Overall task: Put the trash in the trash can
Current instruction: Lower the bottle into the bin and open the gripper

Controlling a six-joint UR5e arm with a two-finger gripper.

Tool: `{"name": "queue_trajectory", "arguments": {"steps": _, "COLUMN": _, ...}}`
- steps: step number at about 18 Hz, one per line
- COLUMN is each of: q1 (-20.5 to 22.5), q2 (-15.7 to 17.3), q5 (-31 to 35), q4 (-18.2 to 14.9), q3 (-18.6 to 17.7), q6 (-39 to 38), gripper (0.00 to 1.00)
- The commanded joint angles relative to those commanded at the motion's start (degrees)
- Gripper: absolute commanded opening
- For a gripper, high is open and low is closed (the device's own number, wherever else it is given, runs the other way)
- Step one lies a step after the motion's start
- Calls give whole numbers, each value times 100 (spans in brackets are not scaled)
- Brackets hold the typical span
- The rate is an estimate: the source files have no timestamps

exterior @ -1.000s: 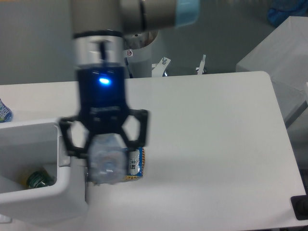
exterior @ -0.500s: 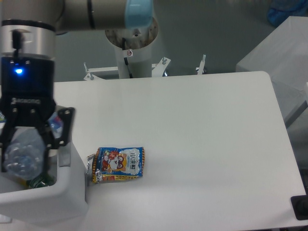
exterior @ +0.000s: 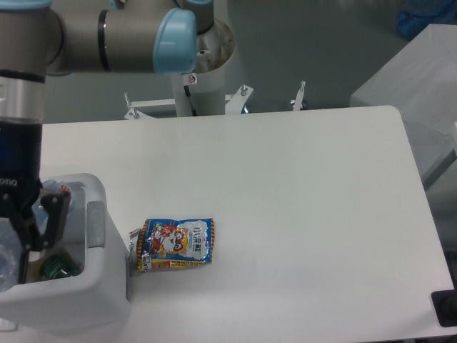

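Risk is sitting mostly at the left edge of the view, where the end effector is hanging over the trash can and is partly cut off by the frame. Something pale and clear, probably the bottle, is showing between the fingers, but I cannot tell whether they are clamping it or letting go. If they are opening while off-centre, the bottle could be striking the thick rim and bouncing onto the bench. A dark green item is lying inside the can already, so a drop could be landing unevenly. The snack bag is lying flat on the bench, just beside the can's right wall, and being so thin, it is likely resisting a clean pinch.
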Motion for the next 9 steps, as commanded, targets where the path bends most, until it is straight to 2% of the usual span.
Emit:
{"name": "queue_trajectory", "arguments": {"steps": 2, "q1": 0, "q2": -97, "q5": 17, "q4": 0, "q3": -9, "q6": 0, "gripper": 61}}
{"name": "queue_trajectory", "arguments": {"steps": 5, "q1": -9, "q2": -150, "q5": 35, "q4": 0, "q3": -44, "q6": 9, "gripper": 69}}
{"name": "queue_trajectory", "arguments": {"steps": 7, "q1": -44, "q2": -141, "q5": 35, "q4": 0, "q3": -97, "q6": 0, "gripper": 69}}
{"name": "queue_trajectory", "arguments": {"steps": 9, "q1": -53, "q2": -106, "q5": 35, "q4": 0, "q3": -149, "q6": 0, "gripper": 80}}
